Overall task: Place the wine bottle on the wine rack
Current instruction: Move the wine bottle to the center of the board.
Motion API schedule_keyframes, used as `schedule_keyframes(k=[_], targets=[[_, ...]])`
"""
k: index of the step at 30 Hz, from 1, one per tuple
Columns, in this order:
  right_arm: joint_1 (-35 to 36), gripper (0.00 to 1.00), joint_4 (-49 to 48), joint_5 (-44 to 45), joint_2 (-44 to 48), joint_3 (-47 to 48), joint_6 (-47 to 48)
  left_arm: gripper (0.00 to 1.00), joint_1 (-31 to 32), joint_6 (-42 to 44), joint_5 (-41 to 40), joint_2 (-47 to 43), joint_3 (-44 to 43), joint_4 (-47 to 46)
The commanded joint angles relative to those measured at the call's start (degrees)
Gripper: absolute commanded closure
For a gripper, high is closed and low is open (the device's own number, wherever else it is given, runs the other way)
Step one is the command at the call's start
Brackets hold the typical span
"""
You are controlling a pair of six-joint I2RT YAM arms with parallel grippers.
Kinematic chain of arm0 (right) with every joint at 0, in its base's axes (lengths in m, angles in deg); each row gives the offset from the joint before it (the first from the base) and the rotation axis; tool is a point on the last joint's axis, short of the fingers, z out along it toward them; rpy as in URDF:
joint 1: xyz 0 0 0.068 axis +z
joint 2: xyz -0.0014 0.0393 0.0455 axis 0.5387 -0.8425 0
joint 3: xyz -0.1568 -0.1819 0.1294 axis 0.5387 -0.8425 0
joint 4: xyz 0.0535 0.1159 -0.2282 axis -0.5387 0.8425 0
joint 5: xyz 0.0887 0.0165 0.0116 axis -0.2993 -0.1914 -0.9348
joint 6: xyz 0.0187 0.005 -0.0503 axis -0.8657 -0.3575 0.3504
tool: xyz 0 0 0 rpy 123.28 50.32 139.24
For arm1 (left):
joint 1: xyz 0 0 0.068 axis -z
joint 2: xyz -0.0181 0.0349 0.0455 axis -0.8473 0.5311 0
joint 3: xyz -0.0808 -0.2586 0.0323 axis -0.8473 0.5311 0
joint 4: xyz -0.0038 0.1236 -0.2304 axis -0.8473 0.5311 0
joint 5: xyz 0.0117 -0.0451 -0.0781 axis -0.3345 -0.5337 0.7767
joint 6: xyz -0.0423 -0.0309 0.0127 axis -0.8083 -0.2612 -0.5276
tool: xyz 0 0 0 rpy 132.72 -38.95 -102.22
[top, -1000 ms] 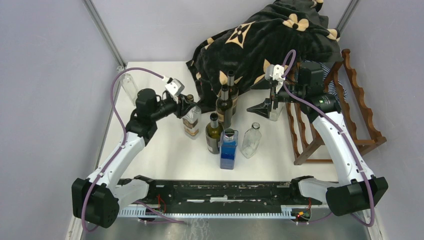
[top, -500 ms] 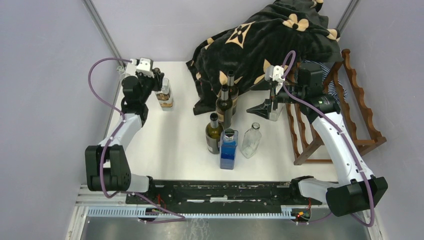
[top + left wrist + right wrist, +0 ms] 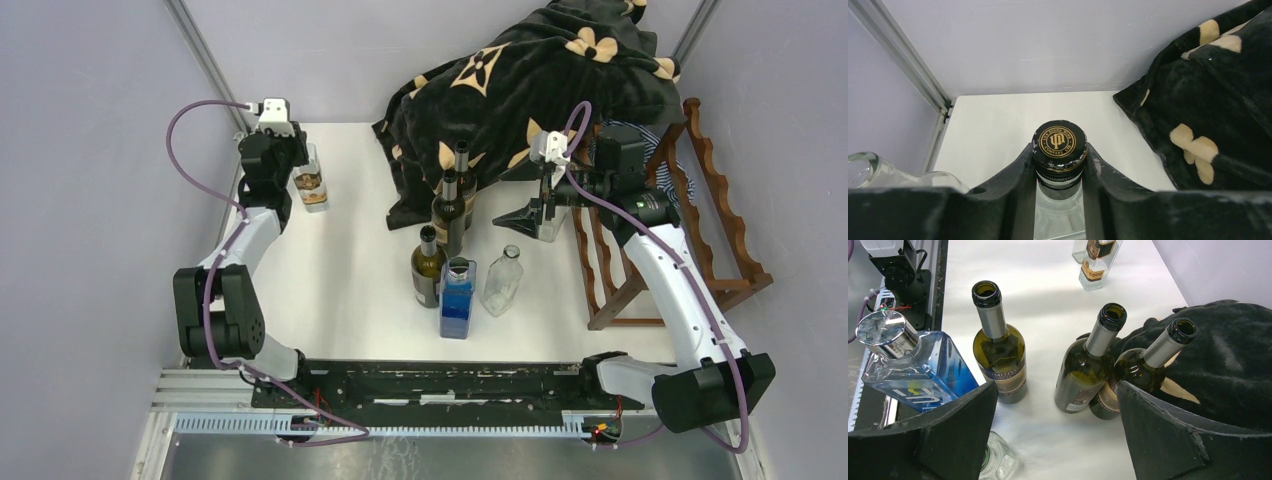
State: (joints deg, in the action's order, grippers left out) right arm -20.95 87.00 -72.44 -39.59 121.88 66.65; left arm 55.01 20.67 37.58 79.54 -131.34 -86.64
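Jaws first: my left gripper (image 3: 1059, 155) is clamped on the neck of a capped clear bottle (image 3: 310, 188), just under its black cap. I hold it upright at the upper left of the top view, right beside another clear bottle. It looks like a spirit bottle, so I judge I am holding it out of the way, not taking it to the rack. My right gripper (image 3: 1057, 385) has its jaws wide apart with nothing between them. It faces the wine, probably so it can close on a neck next. Counting: three green wine bottles stand open-mouthed on the table (image 3: 340, 290), a lone bottle (image 3: 1000, 357) left of a touching pair (image 3: 1088, 375) that leans against the blanket (image 3: 520, 80). There is one blue bottle (image 3: 923, 375). I count at least three clear ones: mine, a corner bottle (image 3: 868, 172) at the lower left of my left wrist view, and an upright clear bottle (image 3: 502, 282) just right of the blue. A glassy shape under my right gripper I cannot make out. One wine rack (image 3: 596, 285) stands at the right edge of the top view, with none of the three on it.
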Motion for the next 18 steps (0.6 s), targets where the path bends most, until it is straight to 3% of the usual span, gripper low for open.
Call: schedule_keyframes(k=[1, 3, 5, 13, 18], targets=[[0.1, 0.05, -2.0, -0.9, 0.6, -0.1, -0.2, 0.53, -0.2, 1.8, -1.8, -0.3, -4.9, -2.0], [0.2, 0.05, -1.5, -0.6, 0.8, -0.2, 0.4, 0.38, -0.2, 0.9, -1.4, -1.1, -5.4, -1.0], [0.2, 0.05, -1.1, -0.2, 0.9, -0.3, 0.8, 0.29, -0.2, 0.1, -1.2, -2.1, -6.1, 0.6], [0.1, 0.05, 3.2, 0.5, 1.5, 0.5, 6.0, 0.14, -0.2, -2.9, -0.2, -10.6, -7.9, 11.5], [0.4, 0.03, 14.1, -2.3, 1.6, 4.4, 19.5, 0.05, -0.2, -14.2, 9.1, -18.5, -7.9, 21.1]])
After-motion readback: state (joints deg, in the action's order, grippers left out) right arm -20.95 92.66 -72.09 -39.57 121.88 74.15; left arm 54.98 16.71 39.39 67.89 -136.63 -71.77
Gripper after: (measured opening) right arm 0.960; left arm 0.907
